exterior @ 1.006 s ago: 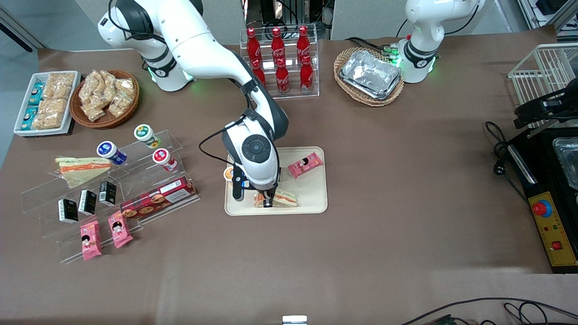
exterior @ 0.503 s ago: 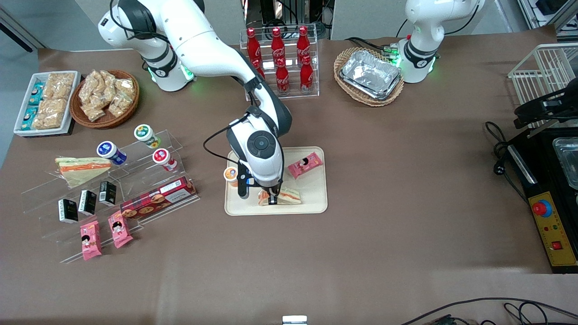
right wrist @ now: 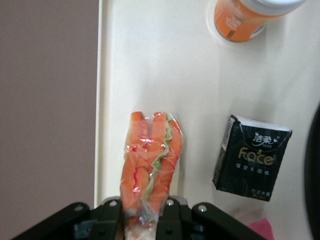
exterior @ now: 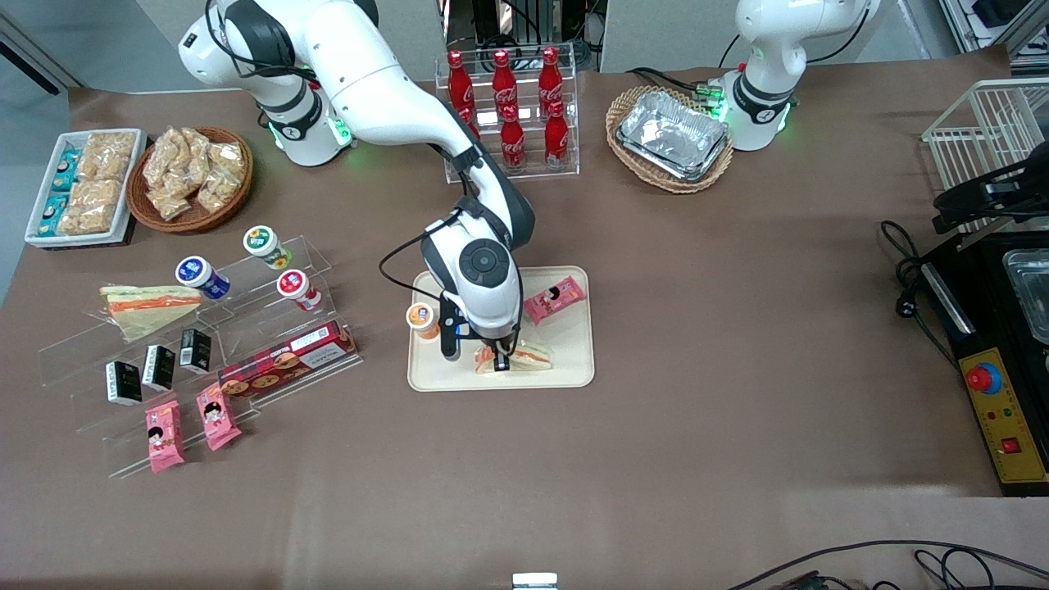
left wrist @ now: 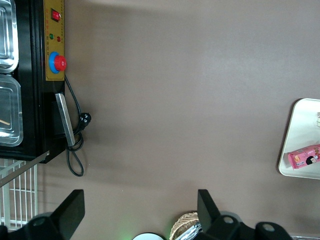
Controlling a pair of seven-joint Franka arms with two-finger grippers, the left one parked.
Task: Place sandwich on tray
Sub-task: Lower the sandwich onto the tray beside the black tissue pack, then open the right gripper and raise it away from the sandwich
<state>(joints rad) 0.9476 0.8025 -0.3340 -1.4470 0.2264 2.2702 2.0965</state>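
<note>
Front view: I see the gripper (exterior: 501, 360) low over the tray (exterior: 565, 373), at its near edge, fingers clamped on the sandwich (exterior: 529, 357). On the wrist camera the sandwich (right wrist: 150, 165) sits between the two fingers (right wrist: 111, 207), orange-red filling edge with a bit of green facing the lens, the tray (right wrist: 150, 60) surface under it. I can't tell if it touches the tray or hangs just above.

Also on the tray, I count three things: one orange-capped cup (exterior: 423, 319) beside the wrist toward the working arm's end, one pink snack pack (exterior: 555, 298) farther from the front camera than the sandwich, and one small black carton (right wrist: 251, 156) just beside the sandwich, seen only on the wrist camera since the arm covers it from the front. All three crowd the tray near the gripper.

Toward the working arm's end of the table: one longer sandwich wedge (exterior: 149, 307) on a clear stand, three capped cups (exterior: 202, 275), three black cartons (exterior: 157, 365), two pink packs (exterior: 188, 424), one red biscuit box (exterior: 287, 358), one wicker basket of snack bags (exterior: 190, 176), one white snack bin (exterior: 84, 187). Farther from the camera, a rack of six red bottles (exterior: 510, 115). Toward the parked arm's end, one basket of foil trays (exterior: 670, 138).
</note>
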